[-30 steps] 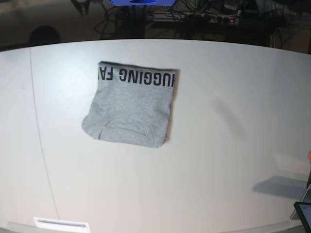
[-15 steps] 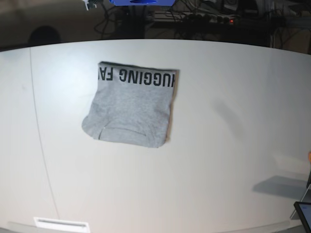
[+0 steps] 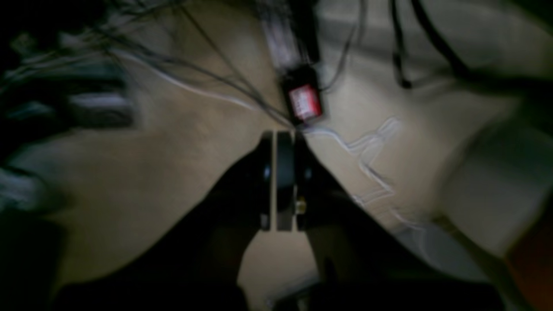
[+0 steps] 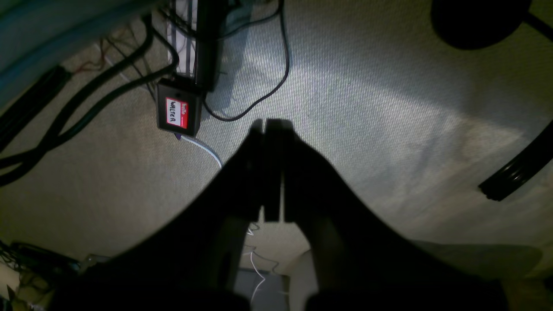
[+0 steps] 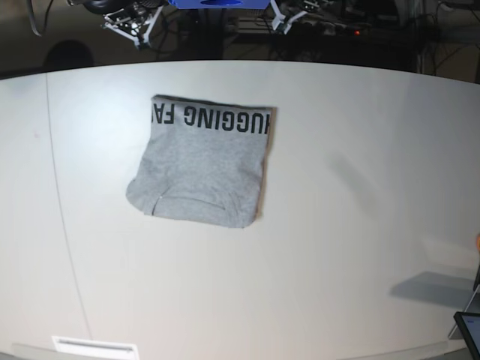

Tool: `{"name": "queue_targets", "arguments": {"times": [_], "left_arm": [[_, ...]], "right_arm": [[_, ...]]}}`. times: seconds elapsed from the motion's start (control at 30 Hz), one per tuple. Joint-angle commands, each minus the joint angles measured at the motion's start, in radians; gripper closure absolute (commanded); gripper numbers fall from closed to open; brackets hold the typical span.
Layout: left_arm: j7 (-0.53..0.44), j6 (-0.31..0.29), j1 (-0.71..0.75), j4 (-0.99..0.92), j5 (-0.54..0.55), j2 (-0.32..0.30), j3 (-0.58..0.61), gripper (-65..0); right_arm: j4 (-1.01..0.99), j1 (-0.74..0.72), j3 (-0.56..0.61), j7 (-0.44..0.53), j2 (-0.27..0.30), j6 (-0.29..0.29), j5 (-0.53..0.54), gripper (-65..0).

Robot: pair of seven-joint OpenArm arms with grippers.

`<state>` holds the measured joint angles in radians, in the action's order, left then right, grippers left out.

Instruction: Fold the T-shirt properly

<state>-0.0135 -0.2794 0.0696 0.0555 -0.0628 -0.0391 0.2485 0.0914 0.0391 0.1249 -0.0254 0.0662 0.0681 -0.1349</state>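
The grey T-shirt [image 5: 201, 165] lies folded into a compact rectangle on the white table [image 5: 360, 225], left of centre. A strip of black block lettering runs along its far edge. Both grippers hang beyond the table's far edge, well away from the shirt. My right gripper [image 5: 137, 28] shows at the top left of the base view, my left gripper [image 5: 279, 20] at the top centre. In the left wrist view the left gripper [image 3: 278, 134] is shut on nothing, over the floor. The right gripper [image 4: 270, 124] is shut and empty too.
Cables and a black box with a red label [image 4: 177, 113] lie on the carpet below the grippers. A dark flat device [image 5: 469, 330] pokes in at the table's near right corner. A white strip [image 5: 94, 346] sits at the near left edge.
Both grippers have come into sight at the top edge of the base view. The folded shirt has not moved.
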Motion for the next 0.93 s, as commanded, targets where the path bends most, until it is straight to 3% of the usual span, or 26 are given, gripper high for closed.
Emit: {"name": "queue_targets", "arguments": {"times": [0.0,0.3,0.9], "left_arm": [[0.024,0.006,0.014,0.007,-0.002,0.000,-0.001,-0.8],[0.020,0.009,-0.017,0.027,-0.002,0.037,0.001,0.0],[0.016,0.009,-0.003,0.027,-0.002,0.037,-0.001,0.0]], "right_arm": [[-0.003,0.011,0.003,-0.006,0.019,0.005,0.001,-0.1],[-0.003,-0.002,0.003,-0.003,0.083,0.005,0.001,-0.1],[-0.003,0.002,0.000,-0.009,0.053,0.005,0.001,-0.1]]}}
